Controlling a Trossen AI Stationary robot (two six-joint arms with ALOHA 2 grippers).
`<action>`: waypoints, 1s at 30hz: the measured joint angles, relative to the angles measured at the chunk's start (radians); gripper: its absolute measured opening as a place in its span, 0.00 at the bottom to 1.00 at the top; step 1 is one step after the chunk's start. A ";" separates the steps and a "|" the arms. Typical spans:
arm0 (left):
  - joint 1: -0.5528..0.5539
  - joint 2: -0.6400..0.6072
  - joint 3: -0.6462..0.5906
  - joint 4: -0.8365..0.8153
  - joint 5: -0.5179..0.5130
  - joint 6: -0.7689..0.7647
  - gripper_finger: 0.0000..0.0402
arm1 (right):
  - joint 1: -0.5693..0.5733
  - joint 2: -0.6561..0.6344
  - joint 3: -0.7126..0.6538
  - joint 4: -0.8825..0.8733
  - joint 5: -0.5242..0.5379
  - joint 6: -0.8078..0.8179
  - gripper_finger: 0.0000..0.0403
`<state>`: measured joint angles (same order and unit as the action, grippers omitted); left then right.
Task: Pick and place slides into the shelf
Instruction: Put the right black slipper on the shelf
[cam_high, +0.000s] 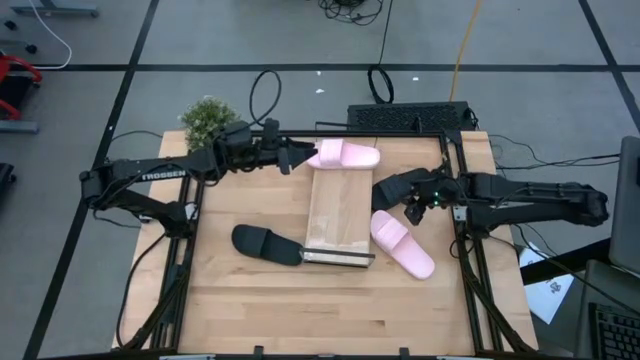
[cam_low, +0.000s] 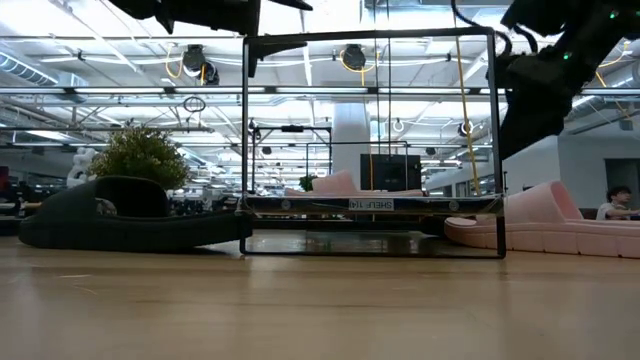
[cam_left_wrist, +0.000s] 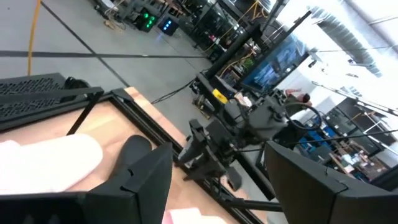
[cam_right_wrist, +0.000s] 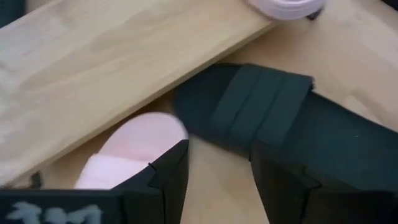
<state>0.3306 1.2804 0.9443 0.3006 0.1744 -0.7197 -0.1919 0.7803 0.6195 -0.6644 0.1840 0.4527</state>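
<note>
The light-wood shelf (cam_high: 335, 215) lies in the middle of the table. One pink slide (cam_high: 347, 155) lies across its far end. My left gripper (cam_high: 303, 157) is open just left of that slide, which shows beside one finger in the left wrist view (cam_left_wrist: 43, 162). A second pink slide (cam_high: 402, 243) lies on the table right of the shelf. One black slide (cam_high: 265, 243) lies on the table left of the shelf. My right gripper (cam_right_wrist: 217, 180) is open over the other black slide (cam_right_wrist: 261, 106), which lies beside the shelf's right edge. My right gripper comes at the black slide slanting down from the table's right. One finger (cam_right_wrist: 292, 180) stands over the sole (cam_right_wrist: 348, 137) behind the strap. It does not touch. My left gripper: its finger does not touch the pink slide.
A potted plant (cam_high: 205, 120) stands at the table's far left corner. A black perforated panel lies behind the far edge. The shelf's metal frame (cam_low: 370, 140) rises above the board. Bare tabletop (cam_high: 330, 310) lies toward the near edge.
</note>
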 joint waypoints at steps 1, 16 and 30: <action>-0.002 0.000 0.000 -0.004 0.000 0.000 0.62 | -0.021 -0.001 -0.009 0.014 -0.001 -0.007 0.40; -0.006 0.000 0.000 -0.046 0.000 0.008 0.62 | -0.264 0.000 -0.145 0.206 -0.162 -0.099 0.40; -0.006 0.000 0.000 -0.055 -0.001 0.018 0.62 | -0.319 0.000 -0.283 0.411 -0.291 -0.050 0.40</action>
<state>0.3244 1.2800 0.9443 0.2454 0.1737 -0.7021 -0.5112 0.7803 0.3367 -0.2531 -0.1068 0.4023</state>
